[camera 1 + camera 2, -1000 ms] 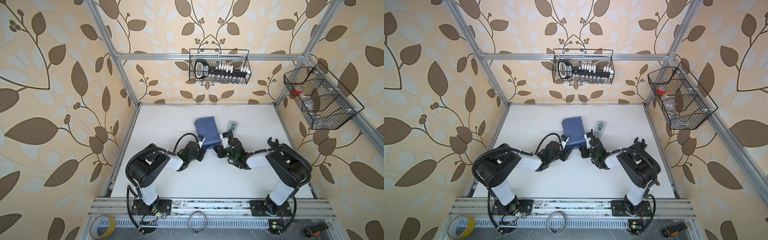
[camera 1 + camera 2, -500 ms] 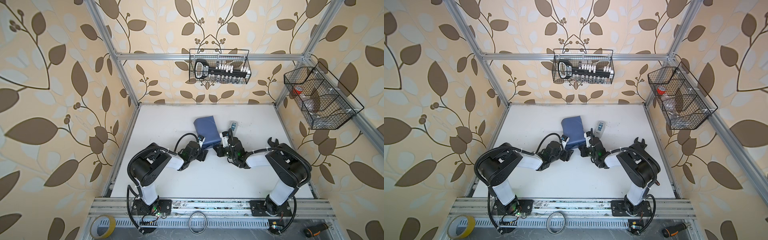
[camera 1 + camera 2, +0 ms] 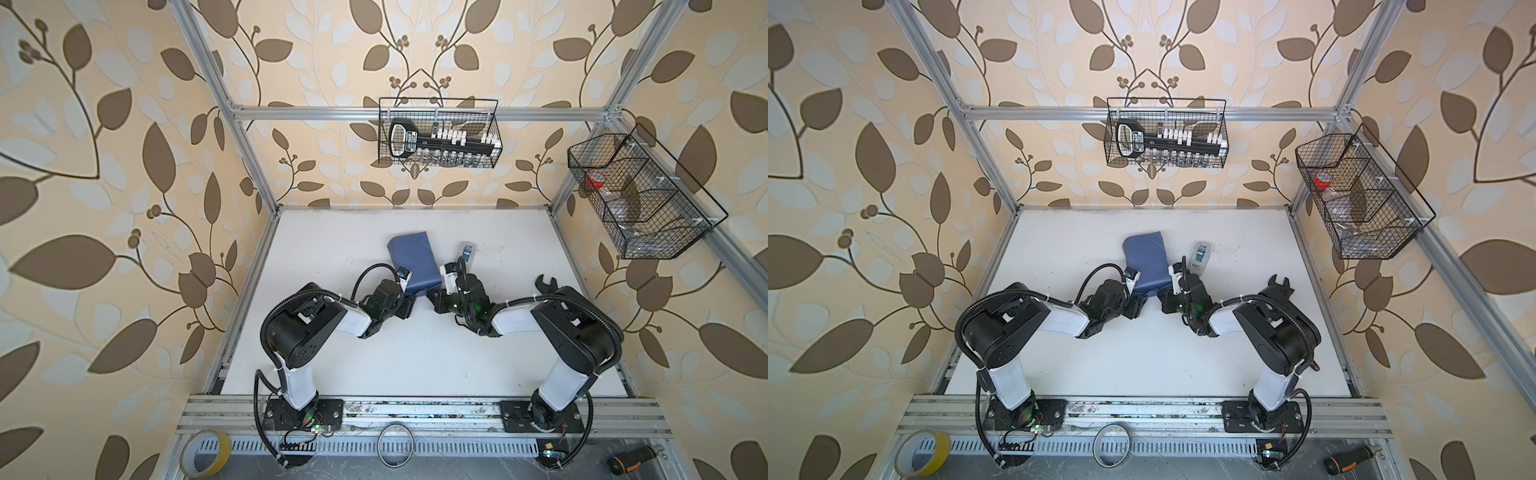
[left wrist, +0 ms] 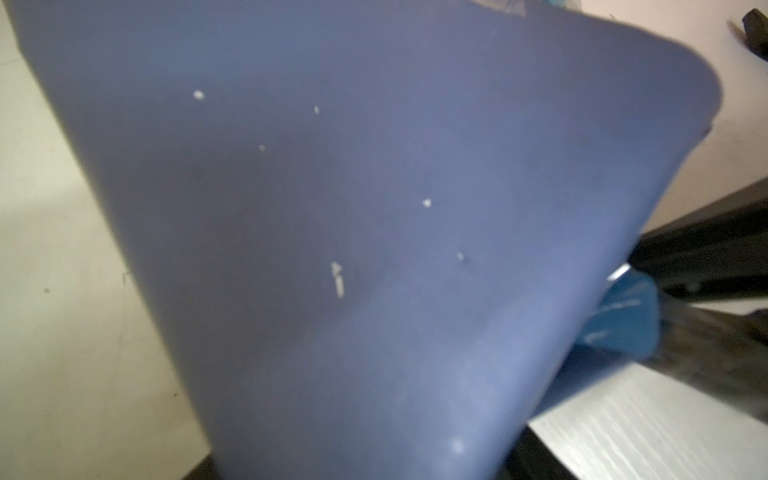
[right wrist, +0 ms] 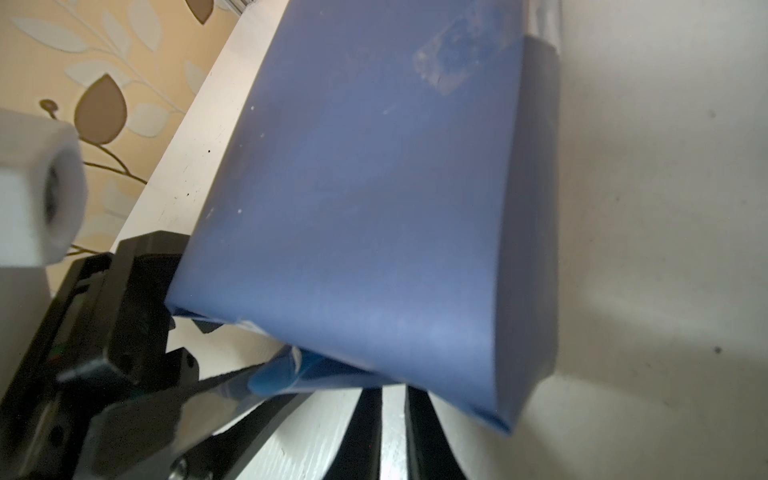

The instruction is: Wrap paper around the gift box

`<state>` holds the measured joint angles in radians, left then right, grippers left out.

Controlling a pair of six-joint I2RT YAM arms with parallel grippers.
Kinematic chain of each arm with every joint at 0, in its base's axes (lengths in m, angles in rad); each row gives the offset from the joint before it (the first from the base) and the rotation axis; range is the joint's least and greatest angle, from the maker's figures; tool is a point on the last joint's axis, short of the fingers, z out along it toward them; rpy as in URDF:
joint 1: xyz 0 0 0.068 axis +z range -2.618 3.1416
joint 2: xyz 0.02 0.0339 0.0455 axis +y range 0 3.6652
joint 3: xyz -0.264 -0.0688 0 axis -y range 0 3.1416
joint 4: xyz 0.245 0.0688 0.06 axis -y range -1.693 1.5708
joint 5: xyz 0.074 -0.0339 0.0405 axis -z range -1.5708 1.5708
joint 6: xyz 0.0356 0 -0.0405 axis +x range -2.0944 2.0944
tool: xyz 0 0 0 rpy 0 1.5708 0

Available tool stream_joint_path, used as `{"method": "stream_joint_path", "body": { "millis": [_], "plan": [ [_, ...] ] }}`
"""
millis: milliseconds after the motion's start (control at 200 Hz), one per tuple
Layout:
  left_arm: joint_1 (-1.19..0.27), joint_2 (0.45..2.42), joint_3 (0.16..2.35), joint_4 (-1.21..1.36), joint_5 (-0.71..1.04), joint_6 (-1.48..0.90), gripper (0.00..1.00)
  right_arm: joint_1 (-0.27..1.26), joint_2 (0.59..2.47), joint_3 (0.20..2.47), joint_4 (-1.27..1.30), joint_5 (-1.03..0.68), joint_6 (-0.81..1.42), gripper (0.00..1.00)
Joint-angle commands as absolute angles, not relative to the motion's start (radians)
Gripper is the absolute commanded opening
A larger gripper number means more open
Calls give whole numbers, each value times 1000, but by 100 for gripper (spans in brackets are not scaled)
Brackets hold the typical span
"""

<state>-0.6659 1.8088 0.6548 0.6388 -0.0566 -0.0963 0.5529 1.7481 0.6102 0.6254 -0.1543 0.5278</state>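
Since a second ago the left gripper [image 3: 410, 303] has edged toward the centre of the white tabletop [image 3: 415, 365]; its jaws, at the near end of the thin slate-blue sheet of paper [image 3: 413, 259], are too hidden to tell whether spread or pinching. The right gripper [image 3: 434, 297], at that end's right corner, has its black fingers [image 5: 370, 419] pressed almost together, tips under the paper, so whether they pinch it is hidden. The paper lies folded as a flat parcel over the gift box, midway between the tabletop's side edges and nearer its far edge, a small grey tape dispenser [image 3: 467, 251] just beside its right side.
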Motion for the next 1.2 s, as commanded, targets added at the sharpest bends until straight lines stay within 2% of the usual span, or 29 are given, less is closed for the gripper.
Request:
{"method": "stream_joint_path", "body": {
  "millis": [0,340,680,1195],
  "plan": [
    [-657,1814,678,668,-84,-112,66,546,1743,618,652,-172,525,14],
    [-656,1818,686,669,-91,-115,61,537,1664,563,657,-191,512,16],
    [-656,1816,687,666,-89,-114,60,549,1533,577,588,-196,490,23],
    [-656,1808,684,660,-96,-109,57,595,1647,735,469,-186,431,17]
  ]
}}
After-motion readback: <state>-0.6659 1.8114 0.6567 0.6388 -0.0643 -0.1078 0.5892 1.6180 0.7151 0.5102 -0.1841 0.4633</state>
